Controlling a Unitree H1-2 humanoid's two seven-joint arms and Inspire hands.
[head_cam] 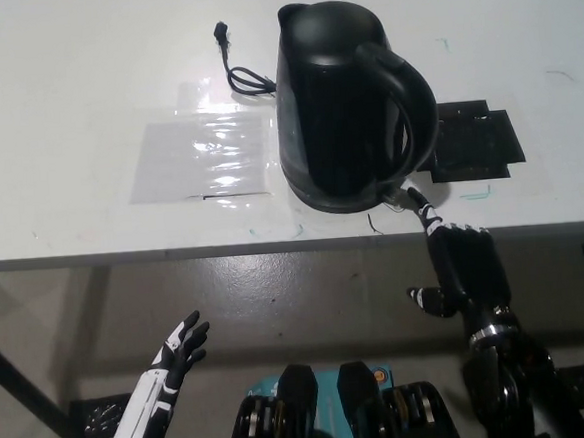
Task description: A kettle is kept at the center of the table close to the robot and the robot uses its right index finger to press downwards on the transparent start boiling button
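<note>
Black right hand (463,267) below table edge, one finger extended up and forward, tip at base of kettle (349,105) handle where transparent button (401,198) sits; other fingers curled. Kettle stands upright on white table (82,83), just ahead and left of fingertip. Black mat (477,146) ahead of hand, right of kettle. Cord (240,74) and clear plastic sheet (205,155) far left. White left hand (181,347) low, well apart, fingers spread, holding nothing.

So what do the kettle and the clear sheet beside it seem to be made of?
The kettle: probably black plastic, smooth and semi-matte, with soft highlights on its lid and handle. The clear sheet: seemingly thin transparent plastic film, glossy, with wrinkled bright reflections and the white table showing through.
</note>
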